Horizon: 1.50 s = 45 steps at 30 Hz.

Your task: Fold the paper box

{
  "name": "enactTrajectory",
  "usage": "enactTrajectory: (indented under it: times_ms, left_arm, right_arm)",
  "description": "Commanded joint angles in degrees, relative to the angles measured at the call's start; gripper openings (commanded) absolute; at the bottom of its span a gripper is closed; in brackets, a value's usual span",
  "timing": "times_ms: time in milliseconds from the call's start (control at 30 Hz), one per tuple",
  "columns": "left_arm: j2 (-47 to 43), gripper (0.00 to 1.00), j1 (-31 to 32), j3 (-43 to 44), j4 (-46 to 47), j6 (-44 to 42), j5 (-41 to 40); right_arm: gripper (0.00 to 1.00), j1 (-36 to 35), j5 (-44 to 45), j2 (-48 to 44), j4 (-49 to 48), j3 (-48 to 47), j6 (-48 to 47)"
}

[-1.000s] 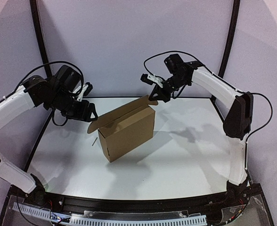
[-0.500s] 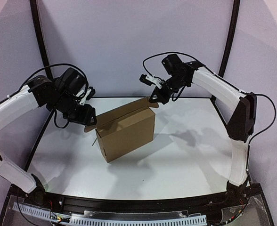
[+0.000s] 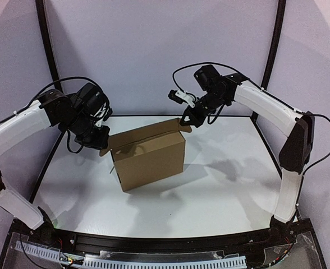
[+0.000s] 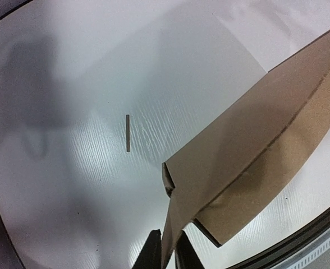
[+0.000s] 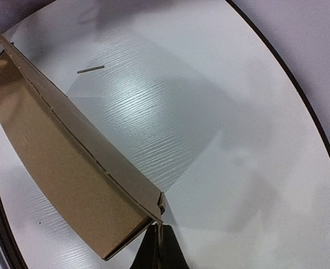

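The paper box (image 3: 151,159) stands upright mid-table as an erected brown carton with its top flaps raised. My left gripper (image 3: 104,147) is shut on the flap at its upper left corner. In the left wrist view the black fingers (image 4: 151,252) pinch the thin edge of that flap, and the box (image 4: 255,151) stretches away to the right. My right gripper (image 3: 183,120) is shut on the flap tip at the upper right corner. In the right wrist view that gripper (image 5: 160,242) clamps the cardboard just below the corner of the box (image 5: 58,174).
A small dark sliver (image 4: 127,133) lies on the white table left of the box; the right wrist view has the sliver (image 5: 91,69) beyond the box. The table's black rim (image 3: 58,140) runs close behind the left arm. A purple backdrop surrounds the table.
My left gripper has stayed at the left flap, about where it was. The box has turned a little, its front face squarer to the camera. The right gripper has kept its hold.
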State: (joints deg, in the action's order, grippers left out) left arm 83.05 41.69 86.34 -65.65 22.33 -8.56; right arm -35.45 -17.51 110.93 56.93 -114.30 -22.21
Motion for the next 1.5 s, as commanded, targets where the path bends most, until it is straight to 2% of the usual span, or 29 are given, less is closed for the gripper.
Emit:
enactTrajectory:
  times_ms: [0, 133, 233, 333, 533, 667, 1067, 1267, 1467]
  left_arm:
    - [-0.15, 0.04, 0.11, 1.66, -2.36, 3.17, -3.78]
    - [1.09, 0.01, 0.10, 2.94, -0.85, 8.57, -4.46]
    - [1.92, 0.01, 0.22, 3.44, 1.71, 13.86, -4.74]
    - [2.16, 0.01, 0.23, 2.33, 4.11, 17.67, -5.30]
    - [2.33, 0.01, 0.37, -0.45, 8.48, 24.24, -6.62]
    - [1.30, 0.01, 0.44, -1.94, 12.91, 25.40, -6.11]
    - [1.60, 0.01, 0.47, -3.35, 15.30, 29.22, -3.34]
    - [1.74, 0.01, 0.53, -5.06, 15.73, 29.87, -3.63]
    - [1.52, 0.01, 0.54, -5.89, 14.10, 26.00, -3.32]
  right_arm:
    - [0.00, -0.56, 0.93, -2.85, -2.18, 2.17, 3.73]
    - [0.00, -1.60, 4.35, -3.84, -5.53, 5.14, 13.47]
    - [0.00, -2.41, 8.80, -4.97, -9.57, 8.10, 24.67]
    - [0.00, -2.68, 8.21, -6.31, -13.77, 10.65, 34.31]
    - [0.00, -3.71, 7.96, -9.19, -20.20, 15.43, 42.09]
    - [0.00, -4.42, 5.97, -8.80, -20.15, 14.78, 43.75]
    - [0.00, -5.96, 4.74, -8.42, -25.74, 18.68, 53.18]
    - [0.00, -6.43, 7.01, -9.13, -29.82, 23.14, 54.99]
    - [0.00, -6.48, 9.77, -9.54, -29.76, 24.82, 52.58]
